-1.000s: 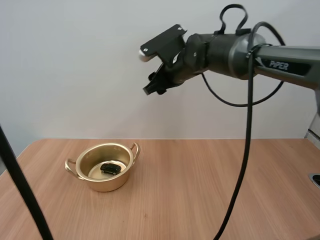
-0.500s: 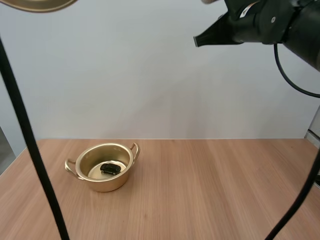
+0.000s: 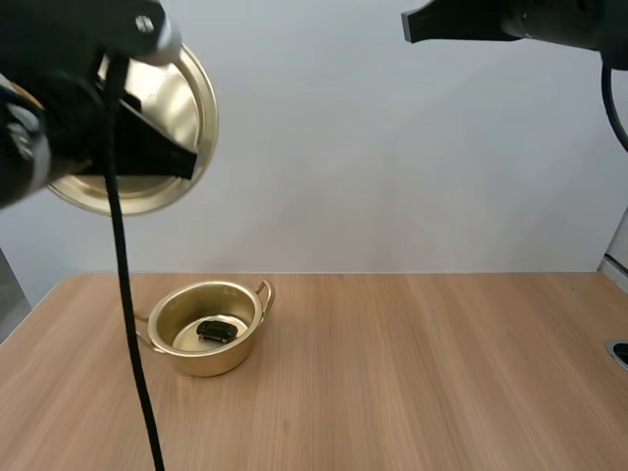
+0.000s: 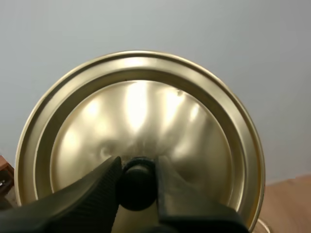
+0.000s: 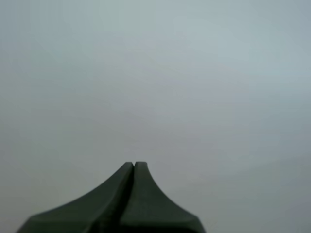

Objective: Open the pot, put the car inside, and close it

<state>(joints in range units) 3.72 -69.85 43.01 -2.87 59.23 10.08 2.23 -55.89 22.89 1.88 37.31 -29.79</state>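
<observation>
Left gripper (image 4: pixel 138 167) pinches the black knob (image 4: pixel 137 187) of the gold lid (image 4: pixel 141 107), raised at ten o'clock above the open pot (image 3: pixel 211 361). The car (image 3: pixel 217 331) lies inside, seemingly upright. Right gripper (image 5: pixel 133 166), fingers pressed together, hangs at one o'clock, high over the table (image 3: pixel 412 363).

The pot (image 3: pixel 208 357) is shiny gold metal inside and out. The lid (image 4: pixel 146 107) is the same plain gold, with a black knob (image 4: pixel 138 187). The car (image 3: pixel 217 331) is black. The table (image 3: pixel 422 373) shows light brown wood grain. The left gripper (image 4: pixel 137 165) and right gripper (image 5: pixel 133 166) are black; left fingers (image 4: pixel 95 191) finely ribbed.
</observation>
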